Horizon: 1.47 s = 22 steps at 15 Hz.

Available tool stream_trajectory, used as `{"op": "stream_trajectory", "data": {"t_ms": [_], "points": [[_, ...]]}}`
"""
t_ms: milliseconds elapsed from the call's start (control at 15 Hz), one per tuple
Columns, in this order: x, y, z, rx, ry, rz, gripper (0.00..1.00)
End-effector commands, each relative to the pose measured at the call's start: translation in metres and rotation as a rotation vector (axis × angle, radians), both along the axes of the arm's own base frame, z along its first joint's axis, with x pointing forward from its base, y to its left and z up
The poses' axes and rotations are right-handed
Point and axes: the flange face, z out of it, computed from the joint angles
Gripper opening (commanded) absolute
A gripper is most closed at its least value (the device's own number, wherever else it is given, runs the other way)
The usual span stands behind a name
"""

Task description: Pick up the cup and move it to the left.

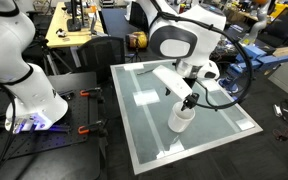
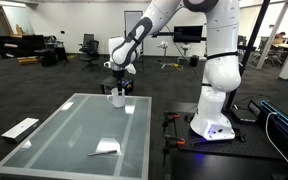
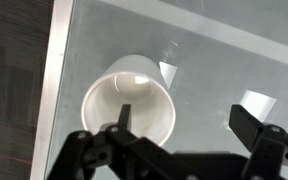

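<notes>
Glass covers the big table point(image 1: 134, 135), and a silver rim runs around it. Dark floor lies under the table. Desks and chairs stand far behind in both exterior views. The white robot arm point(image 1: 174, 42) bends down over the glass. Its base point(image 2: 212, 122) stands on a black bench just beside the table.

The cup point(image 1: 181, 120) is small, white and round. It stands upright on the glass. In an exterior view the cup point(image 2: 117, 99) is near the far edge of the table. In the wrist view the cup point(image 3: 134, 95) is seen from above, close to the silver rim point(image 3: 62, 60).

The gripper point(image 3: 182, 118) hangs right above the cup with its 2 black fingers spread wide. 1 finger point(image 3: 120, 118) is over the cup's round mouth. The 2nd finger is out past the cup's side, over bare glass. I cannot tell if a finger touches the cup.

A white reflection of light shows on the glass near the cup. In an exterior view a flat white patch point(image 2: 106, 148) lies on the glass, well apart from the cup.
</notes>
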Motion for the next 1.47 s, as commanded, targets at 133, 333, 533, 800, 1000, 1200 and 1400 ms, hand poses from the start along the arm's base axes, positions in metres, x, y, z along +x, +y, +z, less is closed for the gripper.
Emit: {"op": "stream_trajectory", "data": {"t_ms": [133,333,533,800,1000,1200,1400], "points": [[0.015,-0.006,-0.013,0.011,0.002,0.068,1.0],[0.017,-0.003,-0.022,0.017,0.017,0.085,1.0],[0.019,-0.001,-0.029,0.022,0.03,0.085,1.0],[0.02,-0.001,-0.033,0.023,0.036,0.081,0.58],[0.02,-0.003,-0.033,0.024,0.034,0.076,0.36],[0.021,-0.006,-0.032,0.028,0.03,0.069,0.14],[0.021,-0.007,-0.032,0.028,0.034,0.056,0.0]]}}
